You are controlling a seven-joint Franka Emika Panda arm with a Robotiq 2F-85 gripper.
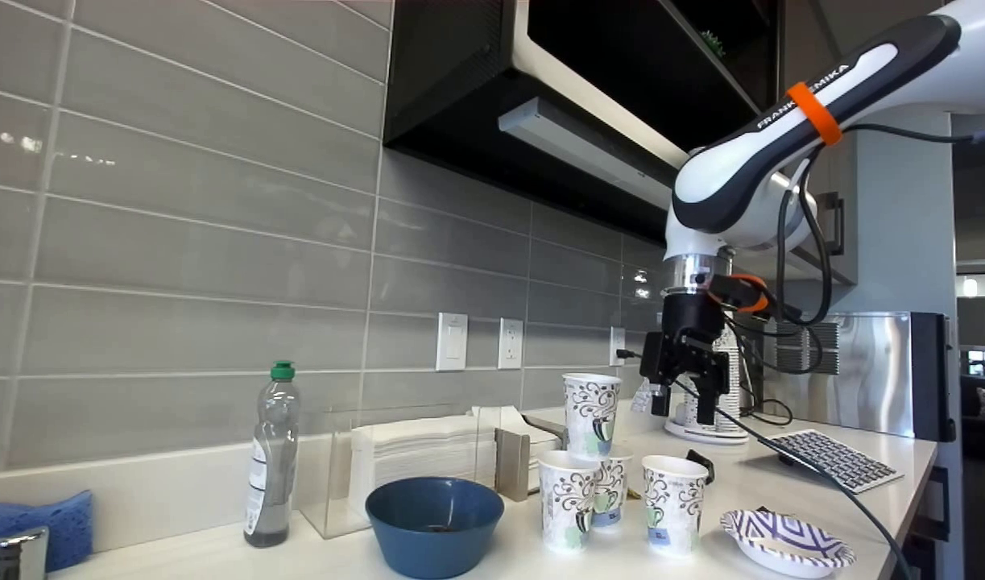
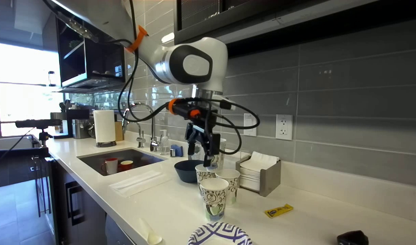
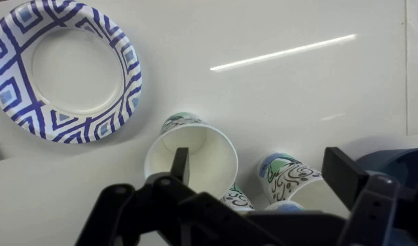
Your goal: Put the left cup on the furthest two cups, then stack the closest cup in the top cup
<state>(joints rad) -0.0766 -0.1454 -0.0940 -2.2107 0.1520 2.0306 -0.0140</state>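
The left cup (image 1: 593,415), white with a dark green-teal print, stands raised on the rims of the furthest two cups (image 1: 569,501) (image 1: 611,487). In an exterior view the raised cup (image 2: 220,160) is partly behind the gripper. The closest cup (image 1: 674,506) stands upright on the counter beside them; it also shows in an exterior view (image 2: 214,199) and the wrist view (image 3: 209,157). My gripper (image 1: 683,405) is open and empty above the cups. In the wrist view the gripper (image 3: 258,152) has one finger over the closest cup's mouth; the raised cup is mostly hidden.
A patterned paper bowl (image 3: 126,58) lies beside the closest cup. A blue bowl (image 1: 434,532) stands by the furthest cups. A napkin holder (image 2: 272,177) and a soap bottle (image 1: 271,467) stand near the wall. A keyboard (image 1: 834,459) lies farther along. Dark cabinets (image 1: 452,89) hang overhead.
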